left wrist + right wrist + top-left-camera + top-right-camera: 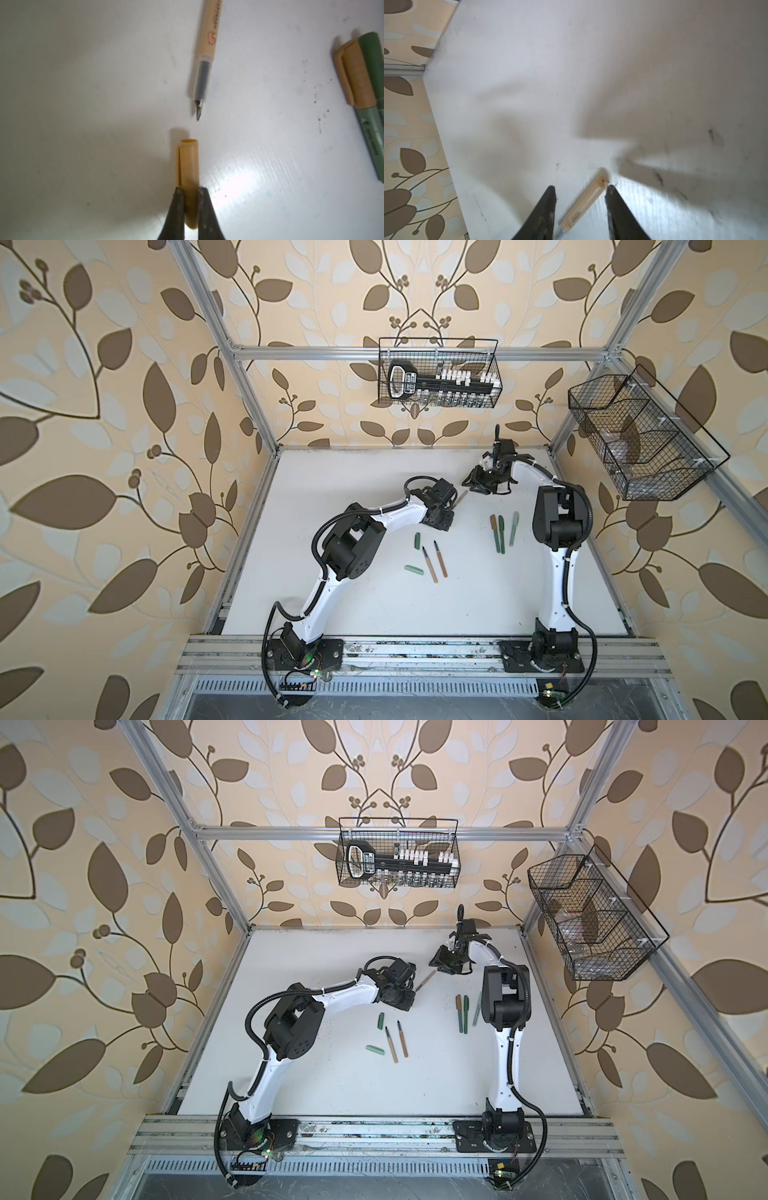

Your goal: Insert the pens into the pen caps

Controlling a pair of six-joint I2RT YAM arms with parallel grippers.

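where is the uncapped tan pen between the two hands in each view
both top views: tan pen upper middle of white table
left wrist: tan pen just beyond tan cap, nib facing it
right wrist: tan pen between spread fingers of right hand
shared landmark: white table

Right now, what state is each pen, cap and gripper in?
left gripper: shut on the tan cap.
right gripper: open.
tan pen: uncapped, free between the right gripper's jaws, nib toward the tan cap.
two other tan pens: uncapped, lying flat.
dark green cap: loose, no pen inside.
pale green cap: loose, no pen inside.
three green pens: capped, lying flat.
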